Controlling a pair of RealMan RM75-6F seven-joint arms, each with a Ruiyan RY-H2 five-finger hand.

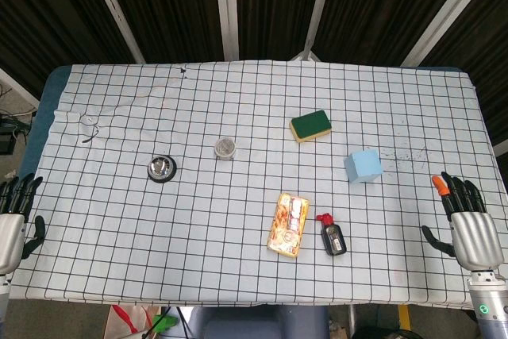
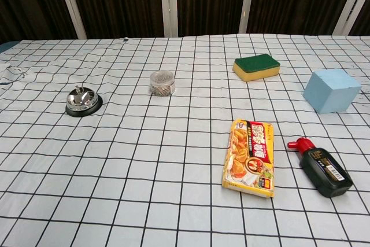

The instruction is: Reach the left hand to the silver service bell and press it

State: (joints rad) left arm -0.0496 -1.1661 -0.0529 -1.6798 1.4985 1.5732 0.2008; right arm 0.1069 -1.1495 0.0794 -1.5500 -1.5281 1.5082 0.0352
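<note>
The silver service bell (image 1: 162, 168) stands on its black base on the left half of the checked cloth; the chest view shows the bell (image 2: 82, 101) at mid-left. My left hand (image 1: 13, 216) hovers at the table's left edge, near the front, fingers apart and holding nothing, well to the left of the bell. My right hand (image 1: 468, 224) hovers at the right edge, fingers spread, empty. Neither hand appears in the chest view.
A small clear round container (image 1: 226, 148) sits right of the bell. Further right lie a green-and-yellow sponge (image 1: 311, 125), a light blue cube (image 1: 363, 166), a yellow food packet (image 1: 290, 224) and a black bottle with a red cap (image 1: 332, 235).
</note>
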